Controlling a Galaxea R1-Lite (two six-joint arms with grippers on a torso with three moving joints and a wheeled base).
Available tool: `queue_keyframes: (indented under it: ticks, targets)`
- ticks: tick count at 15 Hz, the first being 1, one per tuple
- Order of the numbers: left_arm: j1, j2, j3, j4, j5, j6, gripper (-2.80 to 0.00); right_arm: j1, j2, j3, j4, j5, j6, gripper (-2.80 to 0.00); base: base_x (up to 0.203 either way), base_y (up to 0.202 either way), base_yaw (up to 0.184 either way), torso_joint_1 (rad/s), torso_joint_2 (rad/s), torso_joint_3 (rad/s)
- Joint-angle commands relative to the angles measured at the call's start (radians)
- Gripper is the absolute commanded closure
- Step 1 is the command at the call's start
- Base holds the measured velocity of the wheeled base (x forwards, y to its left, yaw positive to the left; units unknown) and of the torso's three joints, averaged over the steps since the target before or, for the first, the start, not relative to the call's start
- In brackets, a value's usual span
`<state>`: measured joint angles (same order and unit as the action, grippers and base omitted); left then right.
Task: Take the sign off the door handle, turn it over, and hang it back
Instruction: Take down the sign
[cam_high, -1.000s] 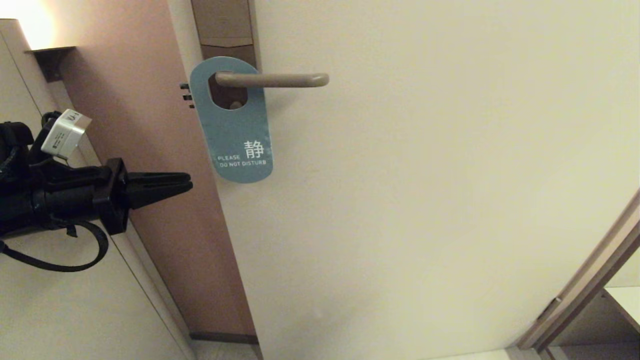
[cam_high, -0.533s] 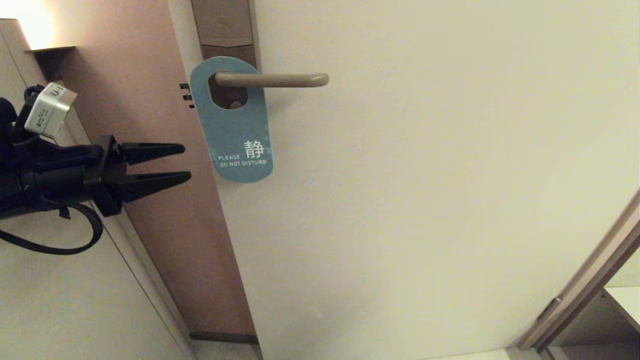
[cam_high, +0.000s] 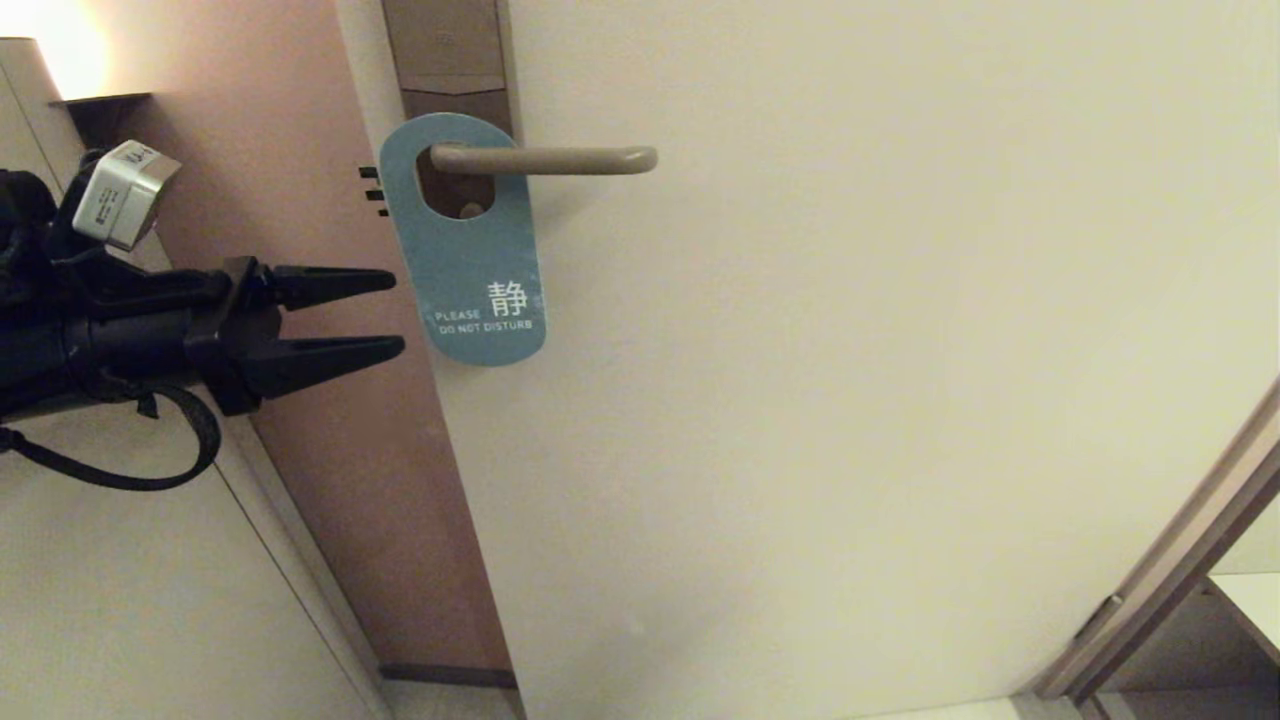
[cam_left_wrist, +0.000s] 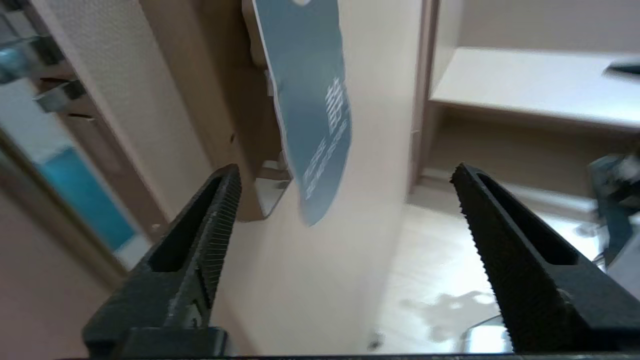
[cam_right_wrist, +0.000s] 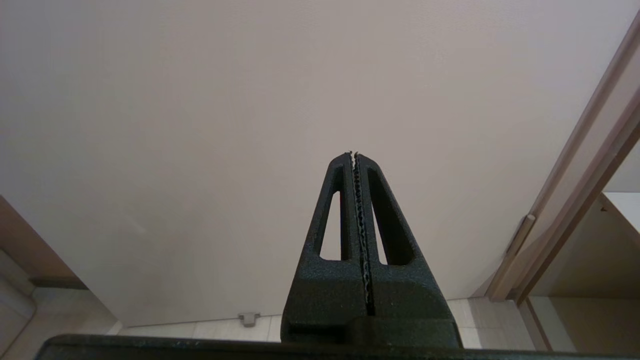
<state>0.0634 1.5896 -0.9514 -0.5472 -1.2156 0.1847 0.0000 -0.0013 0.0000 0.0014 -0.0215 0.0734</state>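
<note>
Door handle (cam_high: 545, 160) horizontal; blue sign (cam_high: 470, 250) hangs lengthwise downward.

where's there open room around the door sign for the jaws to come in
Bare door lies right of and below the sign. Its left edge is crowded: the open left gripper sits close beside it. Above, the handle threads its hole.

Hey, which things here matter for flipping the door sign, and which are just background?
Part of the job:
sign
door handle
left tool, open, beside the sign

Just around:
lock plate
door
right tool, shut, out of the head view
</note>
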Motion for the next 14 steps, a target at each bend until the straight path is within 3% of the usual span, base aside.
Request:
queue_keyframes:
  ticks: [1,14]
  targets:
    - [-0.016,0.007,-0.022,-0.005,-0.005,-0.034,-2.80,0.000,0.001,0.000,0.000,0.000,0.000,0.00,0.000,0.000,0.000,0.000,0.00,0.000]
    - [-0.088,0.040,-0.072,-0.003,-0.010,-0.090,-2.80,0.000,0.001,0.000,0.000,0.000,0.000,0.00,0.000,0.000,0.000,0.000,0.00,0.000]
